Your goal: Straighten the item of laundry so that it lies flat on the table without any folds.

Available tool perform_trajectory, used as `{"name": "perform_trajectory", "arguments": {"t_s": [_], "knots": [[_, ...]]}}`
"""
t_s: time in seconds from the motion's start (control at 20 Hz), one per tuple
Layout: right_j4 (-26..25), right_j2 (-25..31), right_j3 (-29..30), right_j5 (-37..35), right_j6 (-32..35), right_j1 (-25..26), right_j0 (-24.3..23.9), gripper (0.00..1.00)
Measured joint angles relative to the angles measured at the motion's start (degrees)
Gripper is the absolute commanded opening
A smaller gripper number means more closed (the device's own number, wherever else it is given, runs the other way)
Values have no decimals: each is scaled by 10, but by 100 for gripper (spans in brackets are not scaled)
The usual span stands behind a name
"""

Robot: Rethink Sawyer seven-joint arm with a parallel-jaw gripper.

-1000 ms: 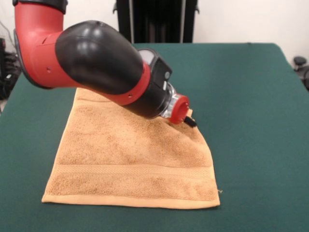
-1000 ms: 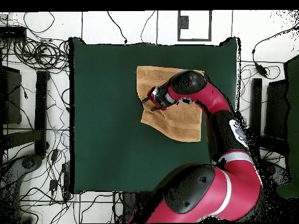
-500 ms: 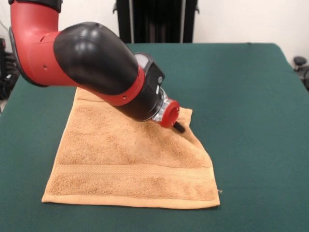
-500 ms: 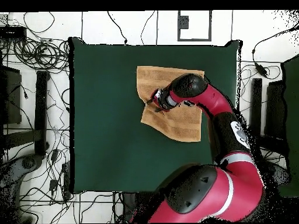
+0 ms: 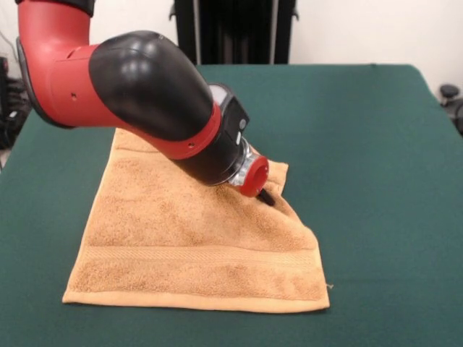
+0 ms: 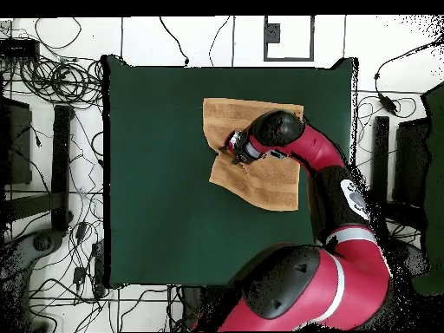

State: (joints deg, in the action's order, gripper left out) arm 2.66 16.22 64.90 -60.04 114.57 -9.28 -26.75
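Claw (image 5: 268,196) is pressed down into the towel (image 5: 195,242), can't tell if it's clenched. The fold sits right beside its tip; I'd drag that flap outward, low and slow.

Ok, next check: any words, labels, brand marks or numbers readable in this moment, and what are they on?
None can be read.
The towel and the table are plain, with no print.
The arm shows no legible marking in the front view; a white patch on the arm's link in the overhead view may be a logo, but it is too small to read.
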Motion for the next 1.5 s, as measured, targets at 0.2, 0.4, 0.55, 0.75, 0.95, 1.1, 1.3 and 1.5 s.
{"name": "perform_trajectory", "arguments": {"t_s": [0.2, 0.4, 0.55, 0.75, 0.95, 1.1, 1.3, 1.5], "knots": [[1, 0, 0, 0, 0, 0, -1, 100], [6, 6, 4, 0, 0, 2, -8, 100], [13, 12, 10, 1, 0, 3, -16, 100], [27, 20, 22, 6, 0, 5, -31, 100], [38, 20, 24, 6, 0, 8, -33, 100], [44, 20, 24, 6, 0, 11, -34, 100], [48, 20, 24, 6, 0, 12, -34, 100], [51, 20, 25, 6, 0, 13, -34, 100]]}}
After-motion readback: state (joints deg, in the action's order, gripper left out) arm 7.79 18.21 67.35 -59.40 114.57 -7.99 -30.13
